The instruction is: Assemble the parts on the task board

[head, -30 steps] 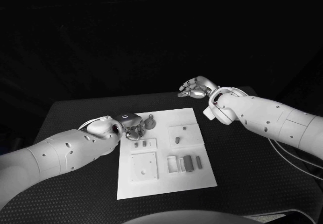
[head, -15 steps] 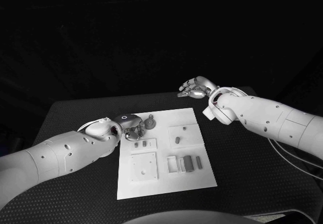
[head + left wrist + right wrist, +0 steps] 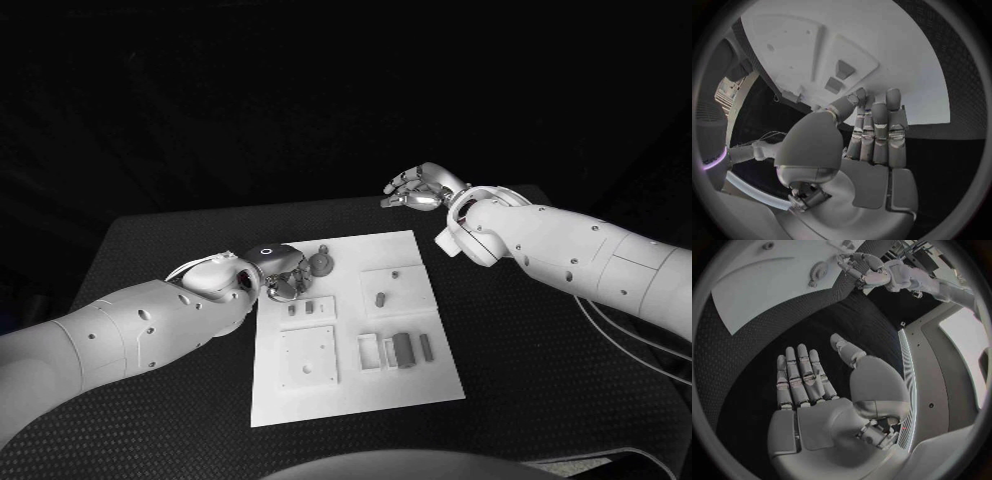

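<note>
In the head view the task board (image 3: pixel 353 325) lies at centre frame, with small parts (image 3: pixel 405 349) toward its lower right. The left hand (image 3: pixel 283 272) hangs over its upper left corner; the left wrist view shows its fingers (image 3: pixel 879 130) bent, mostly closed. The right hand (image 3: pixel 420 188), upper right, is spread and empty over black table (image 3: pixel 548 360).

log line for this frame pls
left silver hand: mostly closed, over white task board far-left corner | right silver hand: open, off-board | small grey parts: on board

Two white arms with small dark screw holes, silver segmented fingers (image 3: pixel 801 372), thin cables trailing behind
</note>
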### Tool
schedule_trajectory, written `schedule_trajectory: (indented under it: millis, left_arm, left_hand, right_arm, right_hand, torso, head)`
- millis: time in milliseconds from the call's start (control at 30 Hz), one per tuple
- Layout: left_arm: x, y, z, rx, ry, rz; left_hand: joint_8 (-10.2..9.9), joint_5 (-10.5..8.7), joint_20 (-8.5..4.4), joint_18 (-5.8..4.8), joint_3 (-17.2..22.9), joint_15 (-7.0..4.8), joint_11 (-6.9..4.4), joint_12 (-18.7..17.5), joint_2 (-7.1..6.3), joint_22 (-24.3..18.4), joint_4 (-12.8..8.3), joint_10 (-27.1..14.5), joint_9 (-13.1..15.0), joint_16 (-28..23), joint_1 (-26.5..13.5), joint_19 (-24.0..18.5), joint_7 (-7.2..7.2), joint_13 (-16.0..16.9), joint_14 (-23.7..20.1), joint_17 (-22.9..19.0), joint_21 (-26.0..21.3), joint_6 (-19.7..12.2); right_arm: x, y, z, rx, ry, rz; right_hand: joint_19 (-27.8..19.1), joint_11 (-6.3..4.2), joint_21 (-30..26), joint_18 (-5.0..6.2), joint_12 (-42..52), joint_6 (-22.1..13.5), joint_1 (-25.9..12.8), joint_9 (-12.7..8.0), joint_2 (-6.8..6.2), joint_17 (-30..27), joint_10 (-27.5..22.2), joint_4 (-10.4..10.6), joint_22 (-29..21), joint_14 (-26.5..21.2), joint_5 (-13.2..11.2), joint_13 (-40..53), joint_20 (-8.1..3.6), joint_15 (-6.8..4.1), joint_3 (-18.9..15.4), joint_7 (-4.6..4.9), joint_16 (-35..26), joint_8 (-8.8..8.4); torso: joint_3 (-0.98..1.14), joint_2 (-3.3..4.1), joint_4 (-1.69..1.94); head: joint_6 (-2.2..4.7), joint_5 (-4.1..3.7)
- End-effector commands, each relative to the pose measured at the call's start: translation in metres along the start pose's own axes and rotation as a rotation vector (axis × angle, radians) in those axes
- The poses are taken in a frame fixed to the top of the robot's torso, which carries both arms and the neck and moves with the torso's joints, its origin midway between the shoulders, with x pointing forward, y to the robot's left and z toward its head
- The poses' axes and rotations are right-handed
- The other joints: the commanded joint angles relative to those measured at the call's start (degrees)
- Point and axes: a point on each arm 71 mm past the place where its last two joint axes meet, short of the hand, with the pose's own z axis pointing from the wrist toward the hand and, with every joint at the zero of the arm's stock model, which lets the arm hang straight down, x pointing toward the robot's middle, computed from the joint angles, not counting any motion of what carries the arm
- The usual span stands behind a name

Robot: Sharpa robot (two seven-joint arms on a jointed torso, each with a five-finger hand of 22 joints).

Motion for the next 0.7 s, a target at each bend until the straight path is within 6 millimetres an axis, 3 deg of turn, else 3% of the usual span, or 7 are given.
schedule_trajectory:
  millis: [33, 167, 467, 700]
  left_arm:
    - [0.0033, -0.0058, 0.0008, 0.03, 0.013, -0.032]
    - [0.0014, -0.0037, 0.0004, 0.026, -0.015, -0.063]
    - [0.0012, 0.0, -0.0004, 0.006, -0.017, -0.096]
    - [0.0007, 0.0042, -0.0012, -0.011, -0.025, -0.115]
  left_hand:
    - [0.1, -0.17, 0.04, 1.02, 0.0, 0.13, 0.21, 0.0, 0.02, 1.3, -0.1, -0.1, -0.1, -0.1, -0.6, -0.5, 0.3, 0.1, -0.6, 0.1, 0.0, 0.0]
    - [-0.8, -2.09, 0.61, 0.83, -0.7, 0.93, 1.01, -1.0, -0.71, 1.2, 0.0, -2.0, -0.4, -0.9, -1.2, -2.1, 1.04, -0.2, -2.3, -0.3, -0.8, -2.0]
    - [-1.7, -2.35, 1.68, 1.06, -2.4, 1.98, 2.04, -1.0, -1.95, 1.1, 0.2, -4.6, -0.6, -1.8, -2.8, -3.8, 2.18, -0.4, -4.2, -0.7, -1.8, -4.6]
    - [-2.3, -2.34, 1.94, 1.3, -3.8, 2.15, 2.22, -0.9, -2.38, 1.1, 0.2, -5.2, -0.7, -1.9, -3.6, -4.1, 2.92, -0.3, -4.7, -0.8, -2.1, -6.5]
  right_arm:
    - [0.0013, 0.0006, 0.0001, -0.005, 0.013, 0.003]
    - [0.0012, 0.0005, 0.0001, -0.005, 0.013, 0.003]
    - [0.0008, -0.0004, -0.0002, 0.0, 0.016, 0.004]
    - [0.0011, -0.0006, 0.0001, 0.002, 0.018, 0.006]
  right_hand:
    - [0.3, 0.01, -0.3, 0.47, -0.2, -0.5, -0.6, -0.1, -0.13, -0.1, 0.3, 0.2, 0.1, 0.4, 0.0, -0.1, -0.01, -0.01, -0.2, 1.49, -0.2, 0.22]
    - [0.3, 0.01, -0.3, 0.47, -0.2, -0.5, -0.6, -0.1, -0.15, -0.1, 0.3, 0.2, 0.1, 0.4, 0.0, -0.1, 0.0, 0.0, -0.2, 1.49, -0.3, 0.22]
    - [0.3, 0.0, -0.4, 0.47, -0.2, -0.5, -0.6, -0.1, -0.15, -0.1, 0.3, 0.2, 0.1, 0.4, 0.0, -0.2, 0.0, 0.02, -0.2, 1.5, -0.3, 0.22]
    - [0.2, 0.01, -0.4, 0.47, -0.2, -0.5, -0.6, -0.1, -0.17, -0.1, 0.3, 0.3, 0.1, 0.3, 0.0, -0.3, 0.01, 0.04, -0.2, 1.5, -0.3, 0.22]
  torso:
    - [0.03, 0.0, 0.01]
    - [0.04, -0.01, 0.01]
    - [0.05, -0.01, -0.01]
    - [0.06, -0.01, 0.0]
  head:
    - [-0.04, -0.05]
    - [-0.03, -0.06]
    - [0.03, -0.08]
    - [-0.03, -0.09]
